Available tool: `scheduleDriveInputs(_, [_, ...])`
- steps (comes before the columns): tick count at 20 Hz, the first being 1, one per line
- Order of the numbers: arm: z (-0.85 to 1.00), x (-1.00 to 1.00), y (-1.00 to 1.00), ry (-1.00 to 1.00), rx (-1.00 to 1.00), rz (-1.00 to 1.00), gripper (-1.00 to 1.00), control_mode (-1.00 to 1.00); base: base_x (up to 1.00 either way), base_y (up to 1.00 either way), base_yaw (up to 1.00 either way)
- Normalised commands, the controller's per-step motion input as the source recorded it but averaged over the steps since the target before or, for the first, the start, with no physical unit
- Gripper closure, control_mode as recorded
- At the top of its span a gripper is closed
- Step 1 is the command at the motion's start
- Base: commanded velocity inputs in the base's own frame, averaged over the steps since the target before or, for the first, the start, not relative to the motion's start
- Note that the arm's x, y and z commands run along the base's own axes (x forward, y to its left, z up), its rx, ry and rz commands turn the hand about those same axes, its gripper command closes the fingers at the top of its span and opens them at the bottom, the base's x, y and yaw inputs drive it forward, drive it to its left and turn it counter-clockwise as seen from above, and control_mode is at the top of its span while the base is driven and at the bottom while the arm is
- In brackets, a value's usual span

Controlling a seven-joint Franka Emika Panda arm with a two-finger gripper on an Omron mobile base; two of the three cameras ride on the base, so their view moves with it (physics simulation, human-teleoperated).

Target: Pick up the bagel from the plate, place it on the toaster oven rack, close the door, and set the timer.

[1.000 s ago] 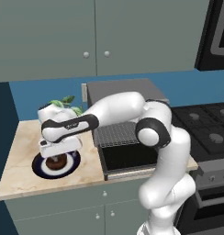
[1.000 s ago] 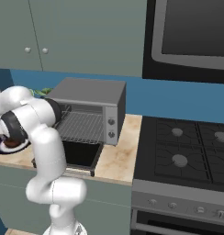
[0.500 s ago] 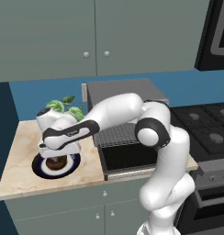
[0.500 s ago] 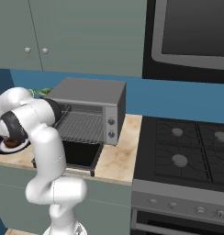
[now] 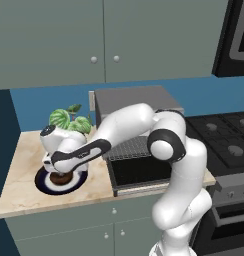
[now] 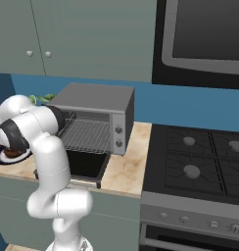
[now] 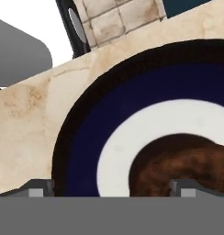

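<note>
The plate [image 5: 40, 181] with its navy rim lies at the left of the counter, and the dark brown bagel [image 5: 59, 178] sits on its centre. My gripper [image 5: 59, 172] hangs straight down just above the bagel. In the hand view the gripper [image 7: 116, 188] is open, its tips wide apart over the plate [image 7: 84, 137]. The bagel [image 7: 187, 160] lies near the right tip. The toaster oven [image 5: 134, 102] stands to the right with its door [image 5: 141, 172] dropped open and the wire rack [image 5: 128, 147] showing. From the right side I see the oven [image 6: 94, 100], rack [image 6: 87, 135] and door [image 6: 84, 165].
A potted plant [image 5: 69, 119] stands behind the plate, close to my forearm. The oven's control panel [image 6: 119, 131] faces front on its right side. A stove [image 6: 200, 162] lies to the right, a microwave [image 6: 204, 34] hangs above it, and cabinets [image 5: 104, 40] hang over the counter.
My hand has come down a little closer to the plate and bagel. The jaws have stayed open, and the bagel has not moved.
</note>
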Motion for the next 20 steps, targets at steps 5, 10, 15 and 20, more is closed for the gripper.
scheduleDriveInputs(5, [-0.08, 0.25, 0.0, -0.04, 0.03, -0.04, -1.0, -1.0, 0.0, 0.0, 0.0])
scheduleDriveInputs(10, [0.0, 0.23, 0.0, -0.01, 0.08, -0.01, -1.0, -1.0, 0.0, 0.0, 0.0])
scheduleDriveInputs(15, [-0.15, 0.04, 0.0, 0.0, 0.08, 0.0, -1.0, -1.0, 0.0, 0.0, 0.0])
scheduleDriveInputs(20, [-0.17, 0.0, 0.0, 0.0, 0.06, 0.0, -1.0, -1.0, 0.0, 0.0, 0.0])
